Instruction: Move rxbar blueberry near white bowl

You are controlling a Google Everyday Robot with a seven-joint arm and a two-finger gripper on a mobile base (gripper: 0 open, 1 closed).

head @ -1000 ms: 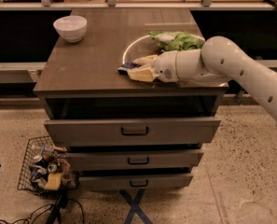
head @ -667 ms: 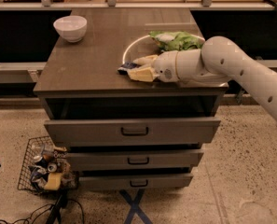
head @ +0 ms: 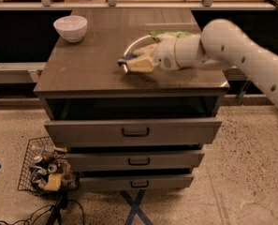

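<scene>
The white bowl point(head: 70, 27) stands at the far left corner of the brown cabinet top point(head: 91, 64). My gripper point(head: 135, 63) is over the middle of the top, to the right of the bowl and well apart from it. Its cream fingers point(head: 142, 65) are shut on the rxbar blueberry point(head: 127, 58), whose dark blue end sticks out to the left. The bar seems held a little above the surface. Most of the bar is hidden by the fingers.
A green and white snack bag point(head: 169, 33) lies behind the gripper's wrist, with a white circle marked on the top point(head: 131, 46) beside it. The cabinet has three drawers point(head: 135, 131), standing out a little. A wire basket point(head: 45, 168) of clutter sits on the floor at the left.
The arm and gripper have risen a little with the bar in the fingers. The bowl and the bag have not moved.
</scene>
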